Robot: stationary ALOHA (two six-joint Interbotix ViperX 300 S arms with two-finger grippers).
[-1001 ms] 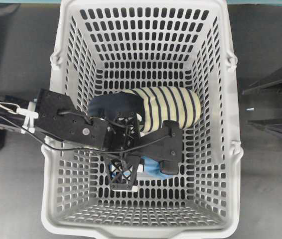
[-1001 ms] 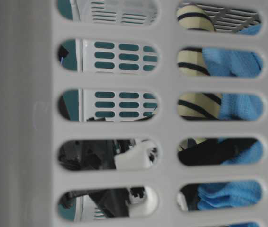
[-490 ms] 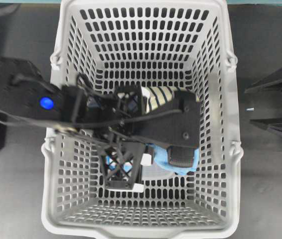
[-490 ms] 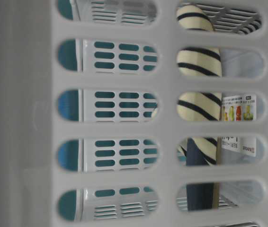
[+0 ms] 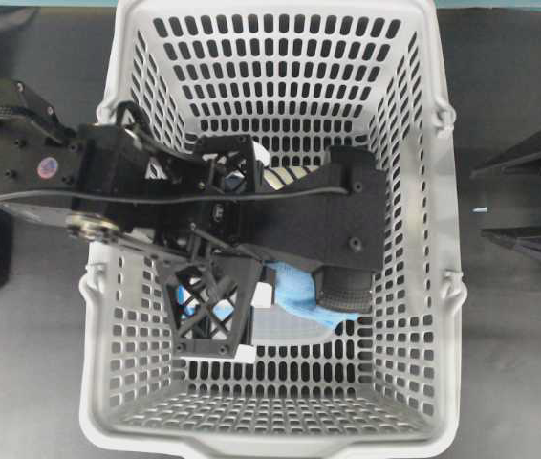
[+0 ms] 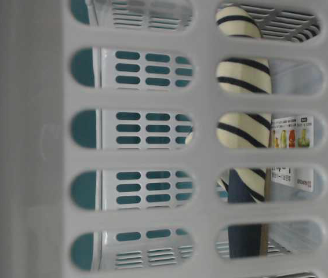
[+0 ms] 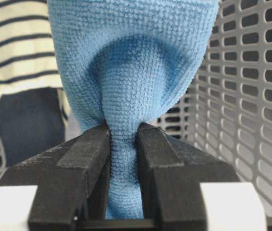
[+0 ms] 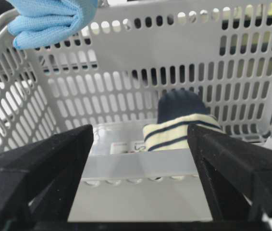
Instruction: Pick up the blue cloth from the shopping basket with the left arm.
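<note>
My left gripper (image 7: 123,132) is shut on the blue cloth (image 7: 131,62). The cloth is pinched into a narrow neck between the jaws and hangs bunched from them. In the overhead view the left arm (image 5: 318,215) reaches over the shopping basket (image 5: 414,143), and the cloth (image 5: 299,290) shows under it, lifted off the floor. The cloth also shows at the top left of the right wrist view (image 8: 49,19). My right gripper (image 8: 140,134) is open and empty, outside the basket, facing its rim.
A rolled navy and cream-striped fabric (image 8: 179,132) lies on the basket floor, seen also in the table-level view (image 6: 242,75). A clear package with a printed label (image 6: 291,139) lies beside it. The basket walls (image 7: 251,72) stand close on all sides.
My left gripper has risen from the basket floor with the blue cloth in it. The cloth and gripper have left the table-level view. The right arm has not moved.
</note>
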